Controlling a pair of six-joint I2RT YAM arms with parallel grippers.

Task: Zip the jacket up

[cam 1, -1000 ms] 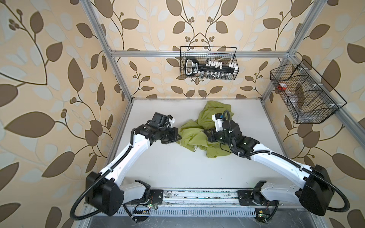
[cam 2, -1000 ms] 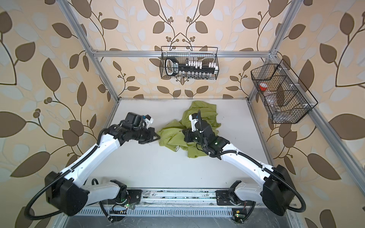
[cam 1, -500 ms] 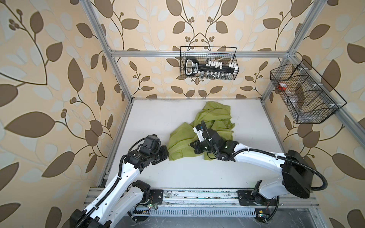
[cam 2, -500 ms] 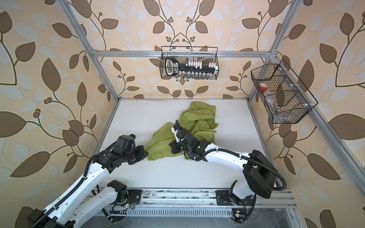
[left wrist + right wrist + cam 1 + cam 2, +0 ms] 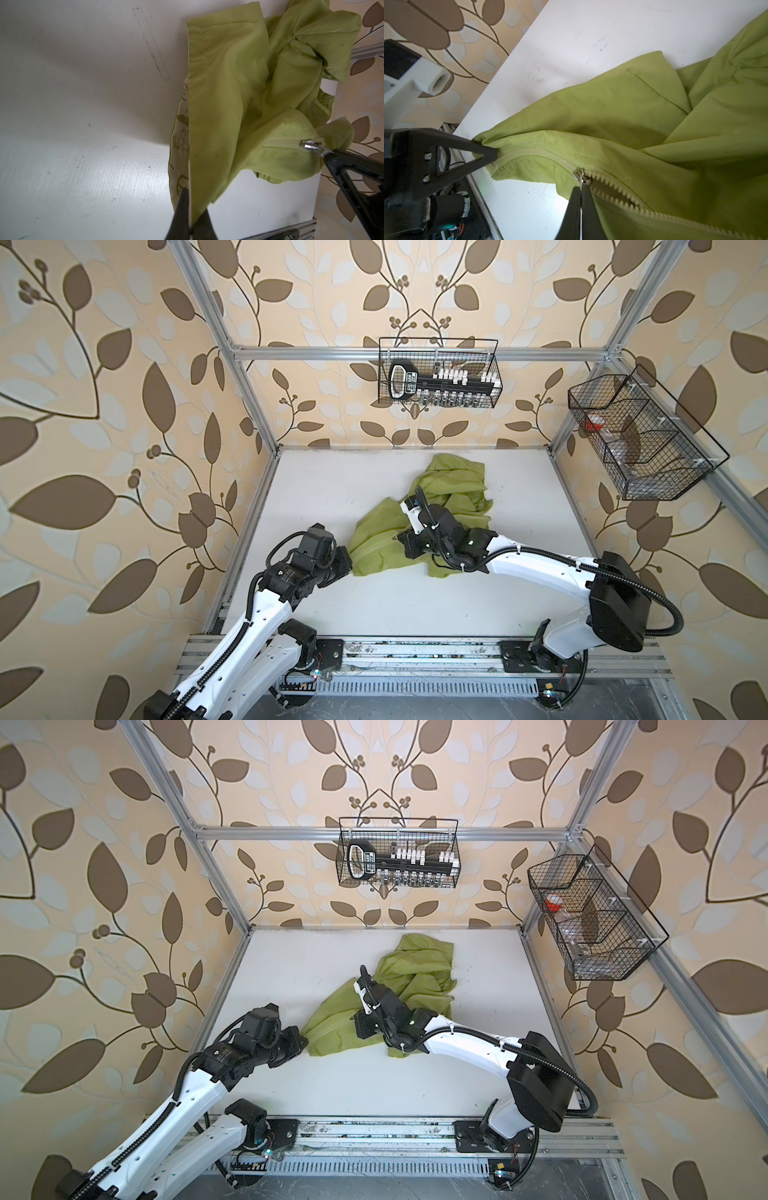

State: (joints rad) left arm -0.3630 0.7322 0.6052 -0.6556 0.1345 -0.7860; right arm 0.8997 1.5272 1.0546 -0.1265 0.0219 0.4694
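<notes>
Jacket lies crumpled on the white bench, around the middle and a little toward the back wall, with one corner drawn out toward the left arm. Left jaws are clenched on that corner, at the hem end of the zipper, with green cloth and a strip of printed lining pinched between them. Right jaws are clenched on the small metal pull.

Zipping looks under way but early. The stretch between the two grips is closed, while past the slider the teeth gape apart and run on out of the right wrist view.

The next move, I judge, calls for the right jaws to draw the slider away from the left along the line of the teeth. The left jaws meanwhile anchor the hem so the tape stays taut. Loose folds ahead of the slider could catch in it.

In both top views the long axis runs diagonally, from the hem corner at front left to the bunched bulk at back right. Whether that far end is the hood I cannot tell
</notes>
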